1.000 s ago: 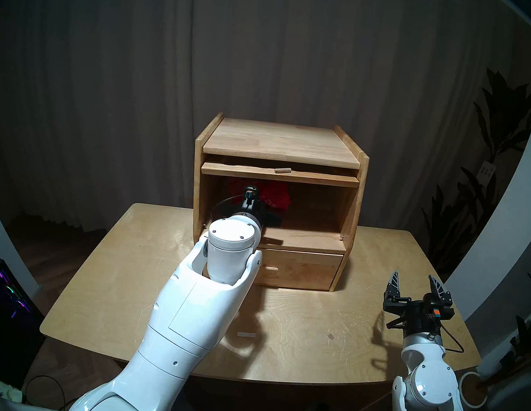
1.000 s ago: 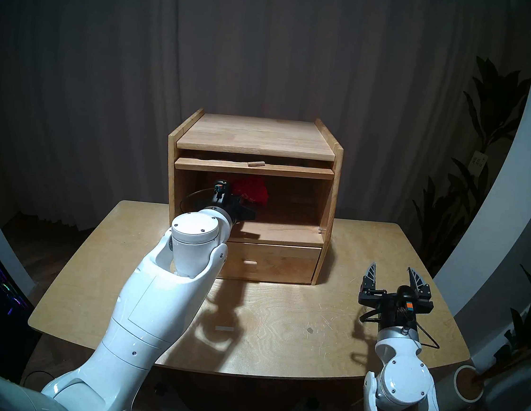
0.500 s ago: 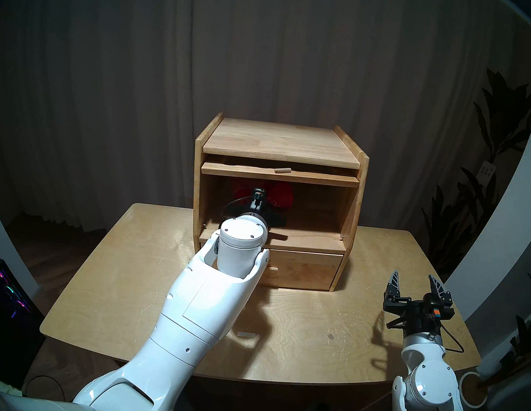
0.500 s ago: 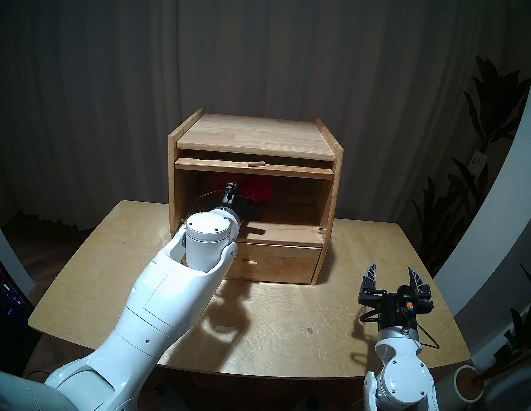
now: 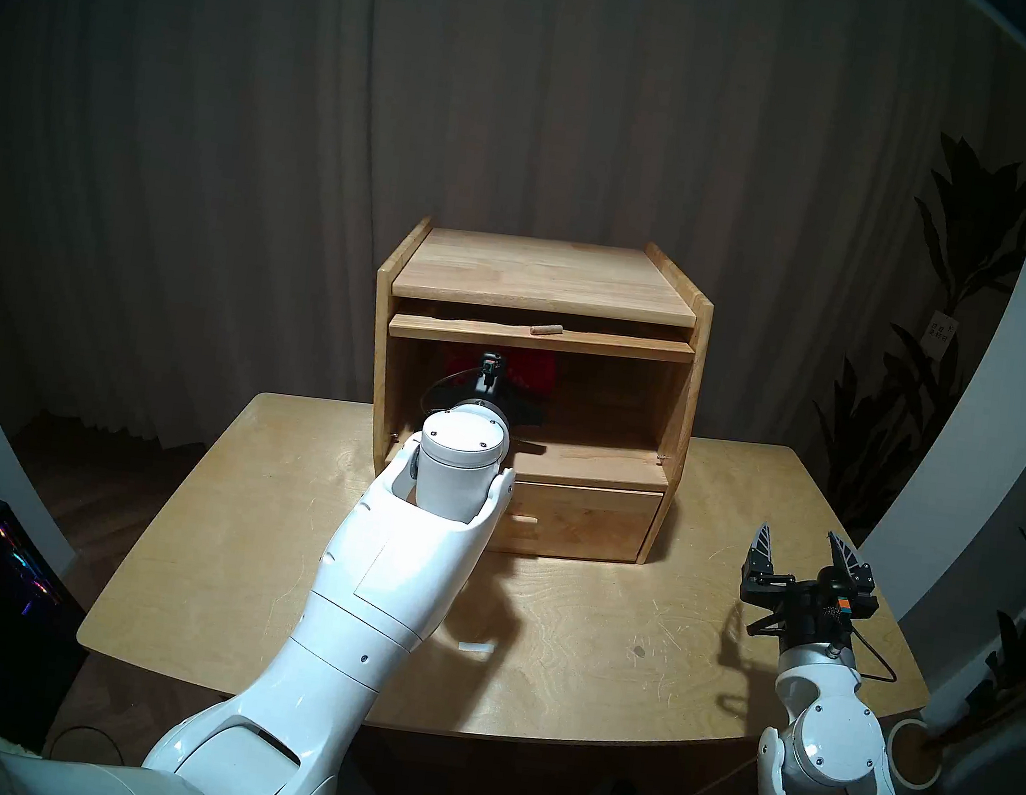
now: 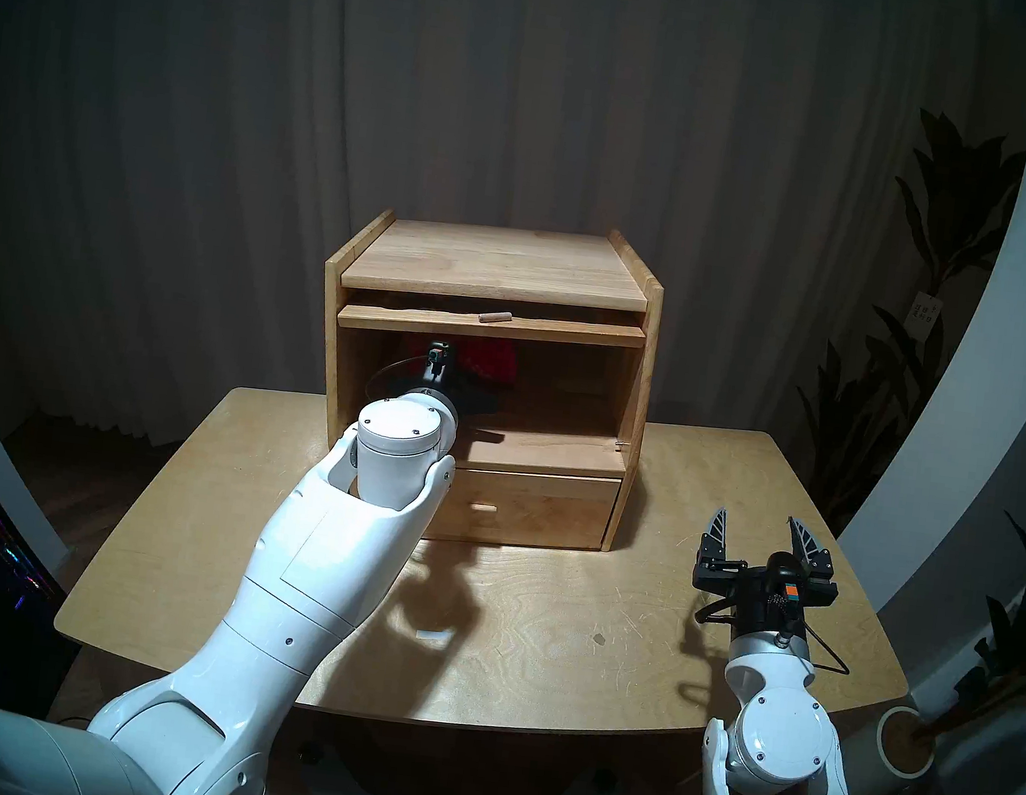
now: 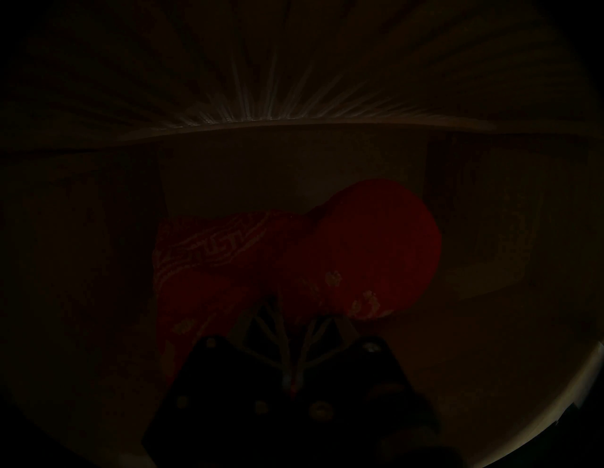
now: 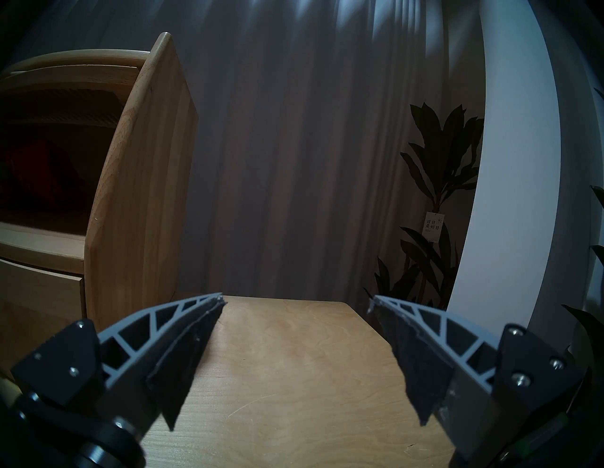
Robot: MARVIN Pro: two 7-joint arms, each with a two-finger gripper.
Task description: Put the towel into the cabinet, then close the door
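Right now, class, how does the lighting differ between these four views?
Left wrist view: almost black inside the cabinet, only the red towel dimly visible. Right wrist view: well lit, open right gripper sharp above the table. Both head views: bright table with hard arm shadows, dark fisheye rim, cabinet interior shadowed.

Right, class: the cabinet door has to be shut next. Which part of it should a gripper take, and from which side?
Probably the small wooden peg on the door. The door lies flat, tucked under the top of the cabinet, with only its front strip showing. So come from the front, slightly above; the peg is the one raised part to grip.
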